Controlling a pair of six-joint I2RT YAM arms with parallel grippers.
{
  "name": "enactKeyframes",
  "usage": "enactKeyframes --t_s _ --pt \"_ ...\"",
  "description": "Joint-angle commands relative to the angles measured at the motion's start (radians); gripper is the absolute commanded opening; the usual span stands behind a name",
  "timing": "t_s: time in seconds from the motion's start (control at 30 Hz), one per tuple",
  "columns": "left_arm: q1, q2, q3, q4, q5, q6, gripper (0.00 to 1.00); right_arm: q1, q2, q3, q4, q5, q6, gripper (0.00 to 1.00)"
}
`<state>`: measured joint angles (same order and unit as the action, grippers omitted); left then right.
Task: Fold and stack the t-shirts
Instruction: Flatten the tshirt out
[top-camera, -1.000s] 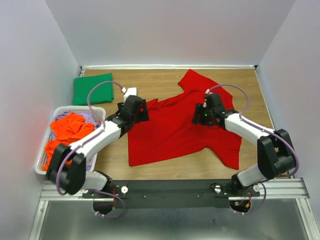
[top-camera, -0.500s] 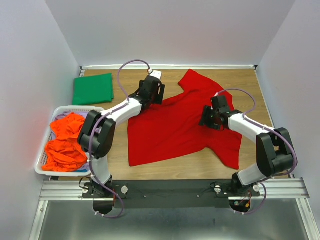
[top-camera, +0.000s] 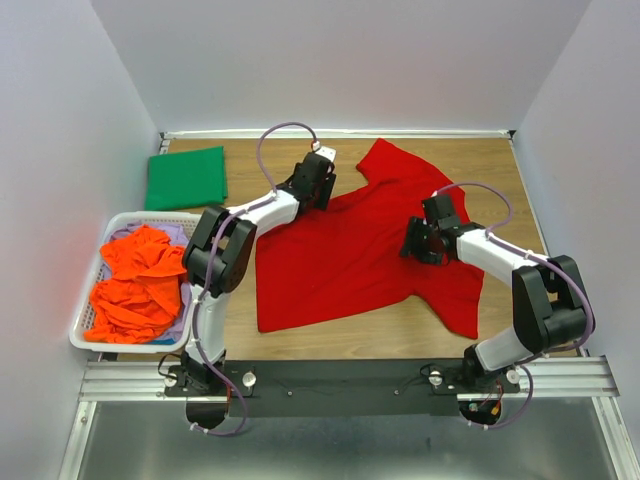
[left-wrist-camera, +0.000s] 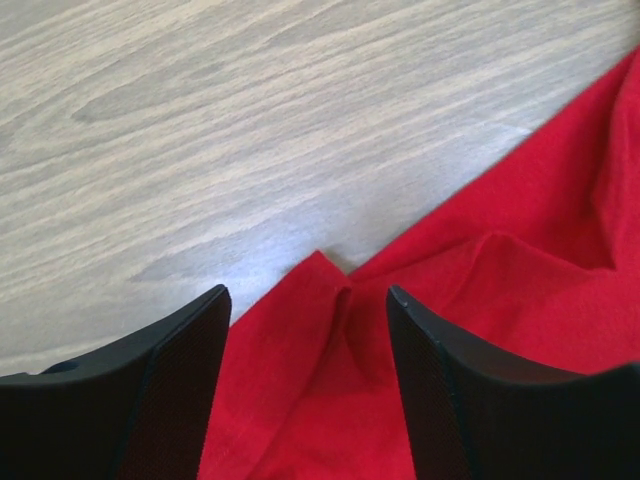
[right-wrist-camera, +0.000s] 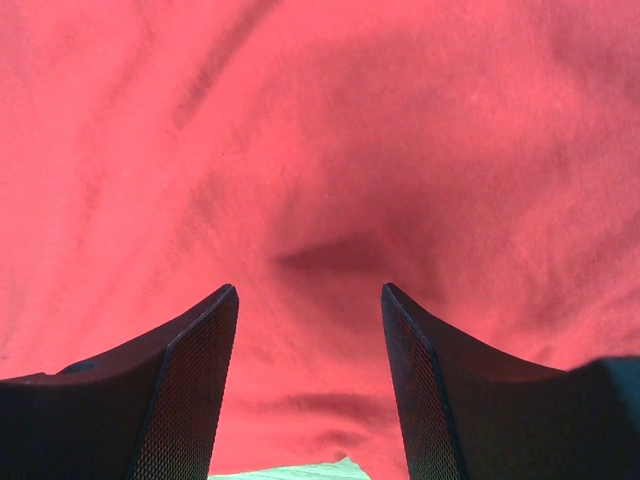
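A bright red t-shirt (top-camera: 345, 255) lies spread on the wooden table, its bottom hem to the left and one sleeve (top-camera: 385, 160) at the far side. My left gripper (top-camera: 318, 190) is at the shirt's far left edge. Its jaws stand open around a pointed fold of the red cloth (left-wrist-camera: 320, 275) without pinching it. My right gripper (top-camera: 418, 243) hovers low over the shirt's right half. It is open, with only flat red cloth (right-wrist-camera: 320, 180) between its fingers. A dark green t-shirt (top-camera: 186, 178) lies folded at the far left.
A white slatted basket (top-camera: 155, 216) at the left edge holds crumpled orange shirts (top-camera: 135, 285) over a pale lavender one (top-camera: 181, 234). Bare wood (top-camera: 480, 170) shows around the red shirt. White walls close in the table at the back and both sides.
My left arm has swung from the shirt's left edge near the basket out to its far left edge, and its jaws have narrowed somewhat. The right gripper has shifted slightly to the right.
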<state>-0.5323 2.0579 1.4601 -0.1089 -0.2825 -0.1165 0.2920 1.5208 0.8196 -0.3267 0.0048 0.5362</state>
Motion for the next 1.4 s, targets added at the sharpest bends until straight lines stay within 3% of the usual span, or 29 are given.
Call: enactKeyframes --t_s 0.0,0.17,0.2,0.27,0.3,0.33,0.53,0.87,0.93,0.97,1.07,1.1,1.2,1.37 --pt "-0.001 0.044 0.046 -0.012 -0.055 0.017 0.66 -0.013 0.009 -0.011 -0.032 0.007 0.021 0.66" --pt "0.012 0.082 0.072 -0.017 -0.102 0.012 0.41 -0.028 0.001 -0.023 -0.041 0.024 0.036 0.66" --pt "0.023 0.088 0.075 -0.017 -0.11 0.009 0.28 -0.03 -0.001 -0.028 -0.044 0.023 0.042 0.66" --pt "0.04 0.097 0.086 -0.009 -0.124 0.008 0.15 -0.033 -0.01 -0.043 -0.048 0.02 0.054 0.66" --pt "0.051 0.099 0.091 -0.002 -0.123 0.008 0.03 -0.036 -0.013 -0.049 -0.049 0.018 0.057 0.66" --pt "0.069 0.108 0.106 -0.002 -0.124 0.005 0.0 -0.039 -0.02 -0.059 -0.052 0.018 0.065 0.66" --pt "0.162 0.14 0.201 0.0 -0.109 -0.012 0.0 -0.053 -0.05 -0.091 -0.072 0.017 0.102 0.66" --pt "0.301 0.268 0.489 -0.117 -0.126 -0.107 0.0 -0.073 -0.109 -0.123 -0.12 0.024 0.177 0.67" --pt "0.308 0.274 0.506 -0.147 -0.132 -0.117 0.08 -0.073 -0.122 -0.108 -0.124 0.035 0.165 0.67" --pt "0.308 0.265 0.502 -0.152 -0.147 -0.12 0.19 -0.073 -0.134 -0.087 -0.126 0.046 0.147 0.67" --pt "0.322 0.217 0.453 -0.152 -0.162 -0.149 0.36 -0.073 -0.146 -0.037 -0.13 0.063 0.108 0.68" --pt "0.328 0.203 0.442 -0.156 -0.159 -0.158 0.52 -0.074 -0.146 0.004 -0.132 0.072 0.099 0.68" --pt "0.333 0.127 0.398 -0.158 -0.143 -0.17 0.73 -0.074 -0.126 0.088 -0.132 0.093 0.061 0.68" --pt "0.31 -0.063 0.223 -0.195 -0.063 -0.233 0.77 -0.085 -0.061 0.199 -0.132 0.126 0.004 0.67"
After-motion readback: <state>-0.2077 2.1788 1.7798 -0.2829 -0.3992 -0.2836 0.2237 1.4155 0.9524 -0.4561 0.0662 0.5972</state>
